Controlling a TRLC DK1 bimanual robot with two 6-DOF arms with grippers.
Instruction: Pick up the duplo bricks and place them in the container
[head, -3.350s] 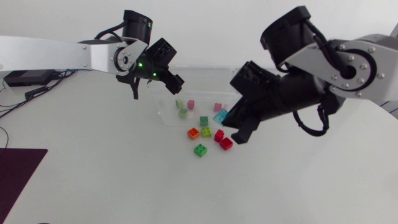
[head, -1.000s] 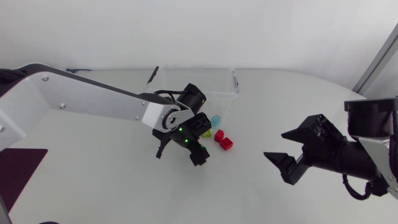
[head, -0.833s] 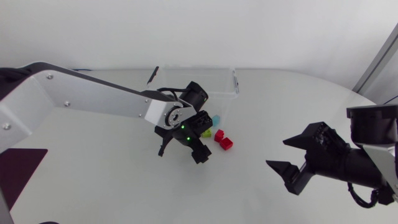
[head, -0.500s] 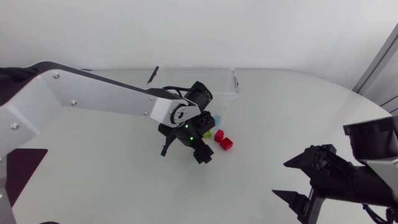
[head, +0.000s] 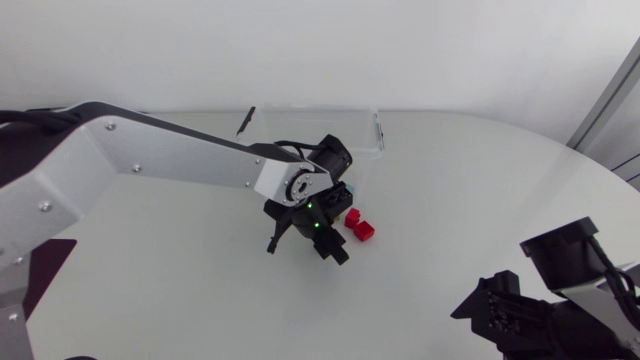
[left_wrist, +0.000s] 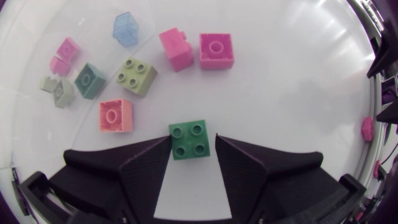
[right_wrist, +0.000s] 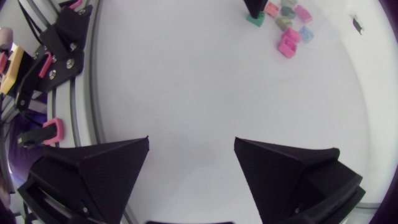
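In the left wrist view my left gripper (left_wrist: 193, 139) is shut on a green duplo brick (left_wrist: 190, 140) that stands on the table, one finger against each of its sides. Ahead of it lie an orange brick (left_wrist: 115, 116), a lime brick (left_wrist: 137, 76), a dark green brick (left_wrist: 90, 81), two pink-red bricks (left_wrist: 216, 50) and a clear blue piece (left_wrist: 125, 29). From above, the left gripper (head: 318, 240) covers the green brick, beside the red bricks (head: 360, 227). The clear container (head: 378, 135) stands behind the pile. My right gripper (right_wrist: 191, 152) is open and empty, far from the pile.
My right arm (head: 560, 300) sits low at the table's near right corner. Small pink (left_wrist: 65, 50) and pale green pieces (left_wrist: 59, 90) lie at the far side of the pile.
The left gripper's fingers have closed in onto the green brick. My right arm has drawn back toward the near right corner, its gripper still open.
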